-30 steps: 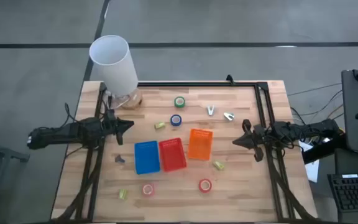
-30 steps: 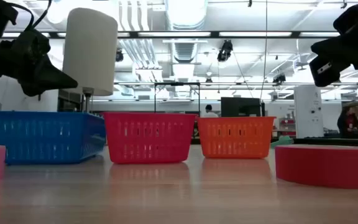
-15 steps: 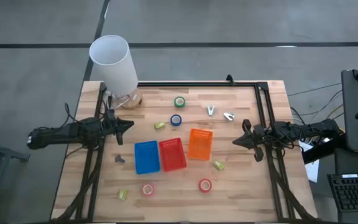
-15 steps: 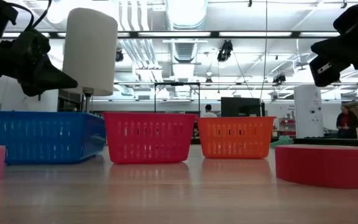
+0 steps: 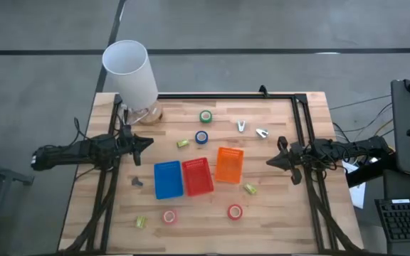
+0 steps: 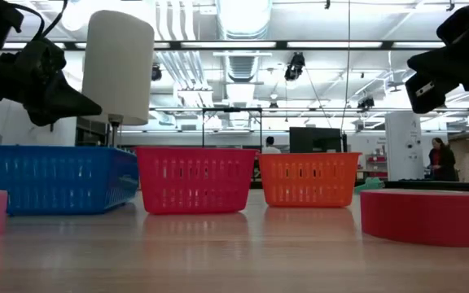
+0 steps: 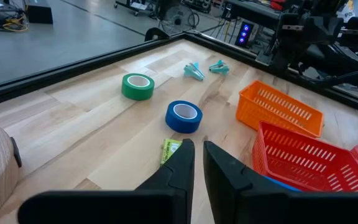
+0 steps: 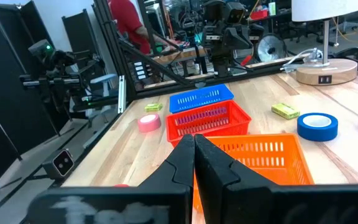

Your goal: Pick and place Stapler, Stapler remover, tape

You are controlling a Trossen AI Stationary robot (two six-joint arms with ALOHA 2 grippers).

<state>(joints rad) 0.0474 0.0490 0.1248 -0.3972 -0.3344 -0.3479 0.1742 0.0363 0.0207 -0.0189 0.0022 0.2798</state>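
Note:
The tape rolls lie flat on the wooden table: green (image 5: pixel 206 116) and blue (image 5: pixel 202 137) toward the far side, pink (image 5: pixel 169 217) and red (image 5: pixel 235 211) near the front edge. Two pale claw-shaped staple removers (image 5: pixel 241 126) (image 5: pixel 262 133) lie right of the green roll. Small yellow-green blocks (image 5: pixel 183 144) (image 5: pixel 250 188) (image 5: pixel 141 222) lie scattered. My left gripper (image 5: pixel 150 142) hovers shut at the table's left side, pointing right; the blue roll (image 7: pixel 183 116) lies ahead of it. My right gripper (image 5: pixel 269 162) hovers shut at the right side, pointing left at the orange basket (image 8: pixel 260 155).
Blue (image 5: pixel 167 178), red (image 5: pixel 197 176) and orange (image 5: pixel 229 164) baskets stand side by side mid-table. A white lamp (image 5: pixel 130 71) stands on a wooden base at the far left corner. A small dark object (image 5: pixel 137 182) lies left of the blue basket. A black frame edges the table's far side.

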